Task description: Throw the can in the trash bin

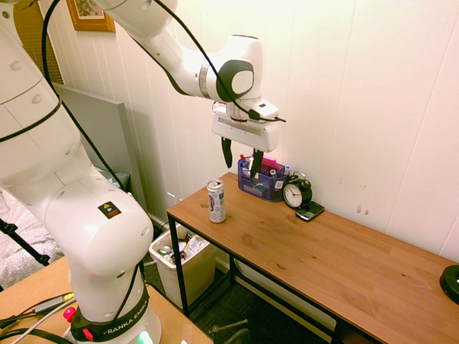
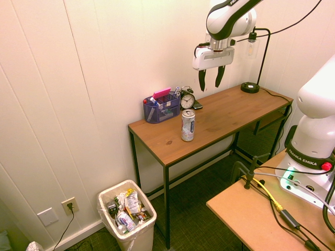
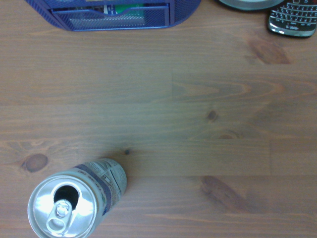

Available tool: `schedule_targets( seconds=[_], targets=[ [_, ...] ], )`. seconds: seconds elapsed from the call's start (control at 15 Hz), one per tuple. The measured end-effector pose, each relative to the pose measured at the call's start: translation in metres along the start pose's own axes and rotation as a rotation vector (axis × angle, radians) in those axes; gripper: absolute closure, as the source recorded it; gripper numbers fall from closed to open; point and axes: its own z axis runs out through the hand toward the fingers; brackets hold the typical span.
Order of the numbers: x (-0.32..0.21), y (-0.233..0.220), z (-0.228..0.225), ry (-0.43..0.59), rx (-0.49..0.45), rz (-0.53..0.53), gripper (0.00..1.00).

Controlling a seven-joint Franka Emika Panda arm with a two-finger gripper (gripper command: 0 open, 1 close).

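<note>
We are viewing a tall, slim, silver-white metal can (image 2: 188,125) that is standing upright on the brown wooden surface (image 1: 287,244), its top opened, as the wrist view is showing. Above the surface, we are holding the black-fingered claw (image 1: 242,161) released and pointing downward, its fingers spread and grasping nothing; the can is standing apart from it. Near the wall, we are seeing a blue mesh organiser (image 2: 162,107) holding pens and a pink item, and just beside it a round black alarm clock (image 1: 297,191) and a dark keypad phone (image 1: 310,211). Beside the surface's end, a cream-white rectangular plastic bin (image 2: 140,241) is standing on the floor, holding crumpled rubbish and cans.
</note>
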Motion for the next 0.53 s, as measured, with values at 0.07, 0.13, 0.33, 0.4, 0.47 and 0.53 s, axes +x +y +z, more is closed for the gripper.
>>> schedule_targets(
  seconds=[0.07,0.13,0.33,0.4,0.47,0.53],
  targets=[
    [0.0,0.0,0.001,-0.001,-0.001,0.0,0.0],
    [0.0,0.0,0.001,-0.001,-0.001,-0.001,0.0],
    [-0.02,-0.014,0.003,-0.003,-0.008,-0.047,0.0],
    [-0.033,-0.022,0.004,-0.002,-0.015,-0.071,0.0],
    [-0.046,-0.029,0.005,-0.006,-0.025,-0.093,0.0],
    [-0.058,-0.035,0.006,-0.013,-0.036,-0.113,0.0]
  ],
)
